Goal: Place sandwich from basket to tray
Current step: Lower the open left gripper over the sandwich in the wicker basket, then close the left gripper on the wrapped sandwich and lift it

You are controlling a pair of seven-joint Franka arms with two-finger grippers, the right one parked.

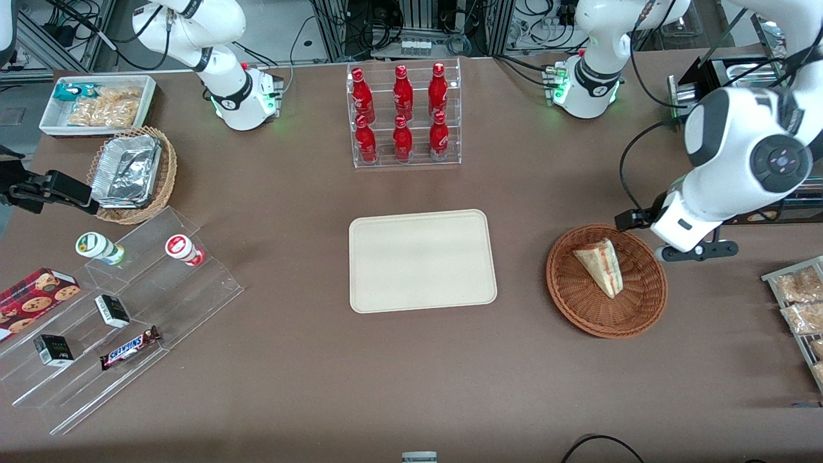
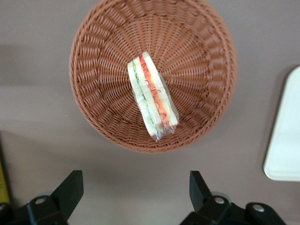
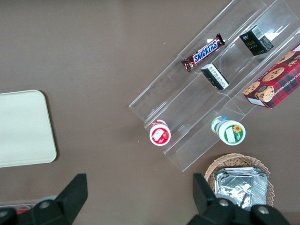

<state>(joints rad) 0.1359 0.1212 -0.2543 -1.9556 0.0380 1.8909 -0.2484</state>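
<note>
The sandwich (image 1: 601, 265) is a triangular wedge in clear wrap, lying in the round reddish-brown wicker basket (image 1: 574, 301). The left wrist view looks down on the sandwich (image 2: 152, 96) in the basket (image 2: 93, 61). The cream-beige tray (image 1: 421, 260) lies flat and bare at the table's middle, beside the basket; its edge shows in the left wrist view (image 2: 286, 136). My left gripper (image 1: 691, 251) hangs above the table just outside the basket's rim, toward the working arm's end. In the left wrist view the gripper (image 2: 135, 192) is open and empty, jaws wide apart, over bare table.
A clear rack of red bottles (image 1: 404, 116) stands farther from the front camera than the tray. A stepped acrylic shelf with snacks (image 1: 122, 308), a tan basket with a foil container (image 1: 132, 173) and a white bin (image 1: 96, 103) lie toward the parked arm's end. Snack bags (image 1: 800, 302) lie beside the basket.
</note>
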